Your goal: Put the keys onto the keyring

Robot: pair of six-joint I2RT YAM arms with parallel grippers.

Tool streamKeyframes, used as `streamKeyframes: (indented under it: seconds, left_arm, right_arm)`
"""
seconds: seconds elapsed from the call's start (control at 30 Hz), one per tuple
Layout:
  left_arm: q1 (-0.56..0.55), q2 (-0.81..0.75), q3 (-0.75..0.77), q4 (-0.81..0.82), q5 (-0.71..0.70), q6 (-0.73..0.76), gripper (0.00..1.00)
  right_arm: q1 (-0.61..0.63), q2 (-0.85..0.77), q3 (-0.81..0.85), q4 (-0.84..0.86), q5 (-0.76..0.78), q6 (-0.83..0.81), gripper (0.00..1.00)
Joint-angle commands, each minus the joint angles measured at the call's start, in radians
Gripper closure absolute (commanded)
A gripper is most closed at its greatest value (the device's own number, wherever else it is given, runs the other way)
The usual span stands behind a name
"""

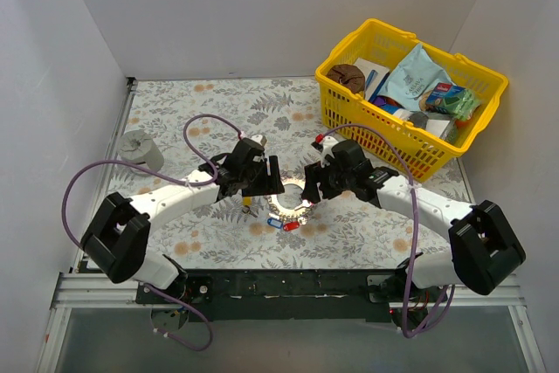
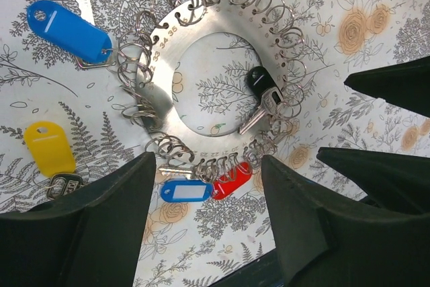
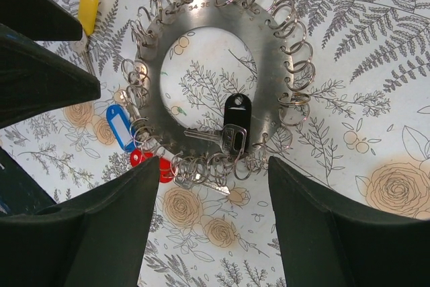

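Flat silver keyring disc point(image 2: 158, 65) edged with wire loops. Two blue-tagged keys point(image 2: 67, 30), one red-tagged key point(image 2: 232, 181), one yellow-tagged key point(image 2: 48, 147), one black key point(image 2: 262, 85) at four o'clock. Left claw point(image 2: 201, 186), right claw point(image 3: 213, 173): both spread apart, empty.

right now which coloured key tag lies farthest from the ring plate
The yellow tag, lying alone well apart from the ring plate. The large blue tag lies beside its split rings; the red tag and small blue tag sit among them.

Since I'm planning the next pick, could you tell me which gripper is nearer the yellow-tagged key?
Left. The left gripper hovers just beside the yellow-tagged key, left of the metal disc; the right gripper sits across the disc on its far side.
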Motion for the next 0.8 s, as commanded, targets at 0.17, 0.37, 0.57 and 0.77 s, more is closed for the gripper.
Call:
streamKeyframes:
  seconds: [0.17,0.37,0.57,0.77]
  left_arm:
    - [-0.005,0.074,-0.002,0.011,-0.031,-0.015,0.37]
    - [-0.005,0.14,0.003,0.021,-0.04,-0.029,0.39]
    - [-0.005,0.168,-0.005,0.037,-0.04,-0.029,0.4]
    - [-0.005,0.199,0.003,0.059,-0.028,-0.021,0.41]
  right_arm:
    - [0.005,0.094,0.077,-0.029,0.068,-0.007,0.27]
    - [0.005,0.154,0.082,-0.037,0.098,0.002,0.29]
    - [0.005,0.181,0.07,-0.028,0.075,0.016,0.35]
    - [0.013,0.195,0.053,0.003,-0.009,0.012,0.45]
